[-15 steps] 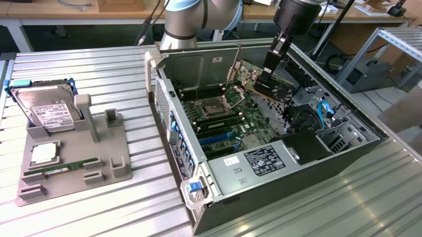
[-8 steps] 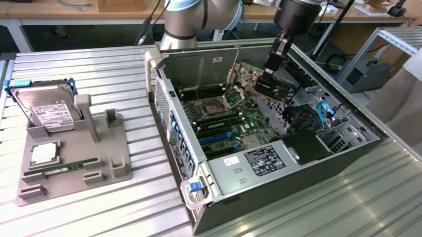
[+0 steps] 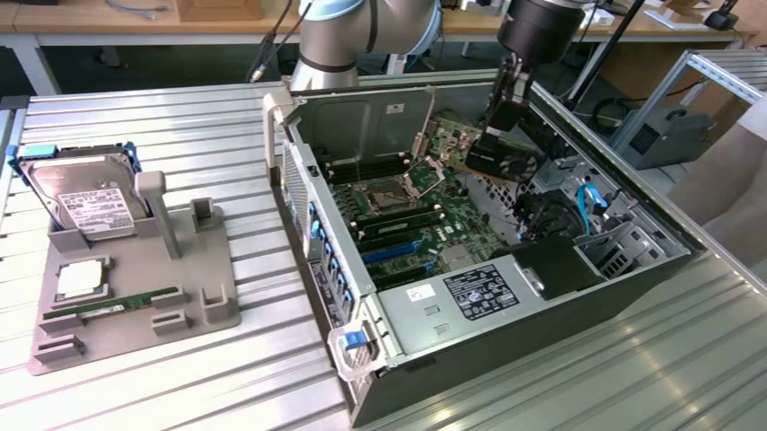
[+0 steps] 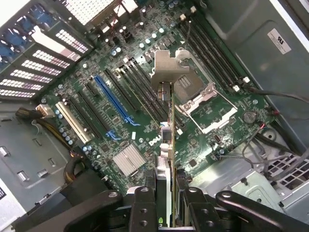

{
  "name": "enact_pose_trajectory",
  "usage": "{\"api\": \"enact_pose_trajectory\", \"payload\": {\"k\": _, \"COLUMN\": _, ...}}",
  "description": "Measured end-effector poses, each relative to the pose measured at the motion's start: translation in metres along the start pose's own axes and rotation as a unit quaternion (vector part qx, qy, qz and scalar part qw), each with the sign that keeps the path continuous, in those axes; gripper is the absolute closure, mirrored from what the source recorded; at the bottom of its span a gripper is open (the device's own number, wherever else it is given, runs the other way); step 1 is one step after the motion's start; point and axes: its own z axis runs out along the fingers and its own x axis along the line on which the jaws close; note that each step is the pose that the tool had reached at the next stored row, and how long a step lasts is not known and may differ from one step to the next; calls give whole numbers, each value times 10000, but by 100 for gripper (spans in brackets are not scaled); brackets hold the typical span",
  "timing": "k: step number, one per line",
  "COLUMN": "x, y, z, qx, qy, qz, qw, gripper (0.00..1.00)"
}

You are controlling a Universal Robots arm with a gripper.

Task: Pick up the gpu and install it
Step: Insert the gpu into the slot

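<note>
A ribbed metal desk [image 3: 144, 395] is seen carrying an open computer case [image 3: 396, 359], with a grey parts holder [image 3: 132, 332] well apart towards the exterior view's left. Inside the case the motherboard [image 3: 408, 215] is laid bare. The gpu [image 3: 480, 153] is held above its far part, clear of the board and not seated. In the wrist view the gpu [image 4: 171, 145] is seen edge-on, clamped between the fingers of the pincer [image 4: 166, 203]. The card's edge appears turned against the line of the blue slot [image 4: 113, 99]. If it were lowered like this, the contacts could be jammed on the slot's rim or pressed onto the processor socket [image 4: 203, 104] beneath. The thin card could also be twisted in so narrow a grip. The arm [image 3: 359, 36] is reached in from the far side, with the pincer [image 3: 504, 117] pointed steeply down into the case.
</note>
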Motion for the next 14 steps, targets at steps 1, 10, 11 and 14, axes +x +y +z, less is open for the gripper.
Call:
{"api": "enact_pose_trajectory", "payload": {"k": 1, "x": 0, "y": 0, "z": 0, "qx": 6, "qy": 3, "qz": -67, "qw": 10000, "gripper": 73}}
{"api": "enact_pose_trajectory", "payload": {"k": 10, "x": 0, "y": 0, "z": 2, "qx": 58, "qy": 25, "qz": -602, "qw": 9982, "gripper": 73}}
{"api": "enact_pose_trajectory", "payload": {"k": 11, "x": 0, "y": 0, "z": 2, "qx": 67, "qy": 29, "qz": -688, "qw": 9976, "gripper": 73}}
{"api": "enact_pose_trajectory", "payload": {"k": 14, "x": 0, "y": 0, "z": 2, "qx": 90, "qy": 42, "qz": -896, "qw": 9959, "gripper": 73}}
